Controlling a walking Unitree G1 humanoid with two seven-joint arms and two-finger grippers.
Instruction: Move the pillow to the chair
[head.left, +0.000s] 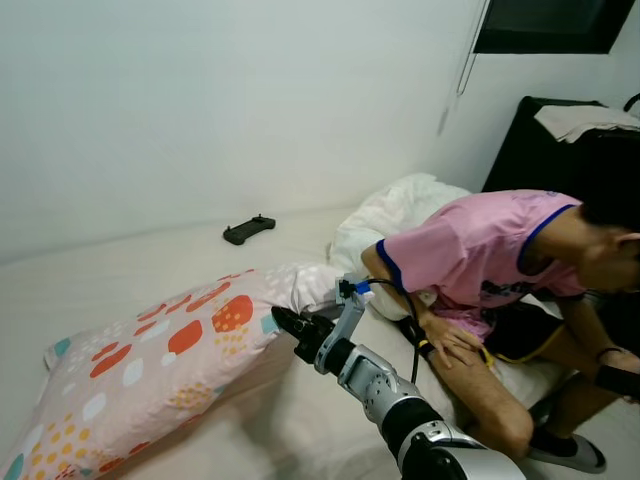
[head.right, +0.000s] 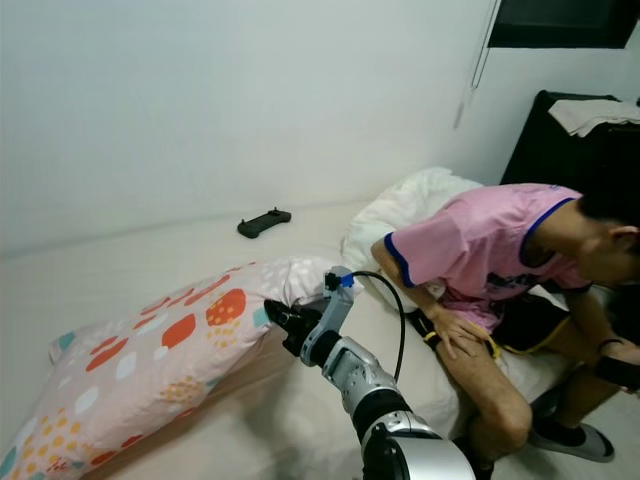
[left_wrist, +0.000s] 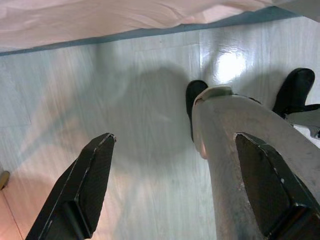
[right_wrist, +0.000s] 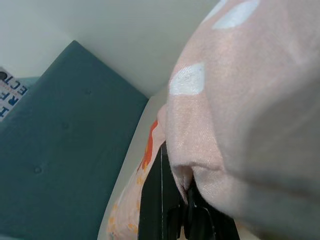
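Bed (head.left: 150, 260), right tool (head.left: 285, 322) pinching pillow (head.left: 150, 360)

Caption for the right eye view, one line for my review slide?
Right gripper clamps the edge of the pink pillow with red and white spots on the bed, beside a seated person in a pink shirt.

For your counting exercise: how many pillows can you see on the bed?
2. The patterned pillow lies on the bed's near left, its corner pinched by the right gripper. A white pillow sits behind the seated person, partly hidden.
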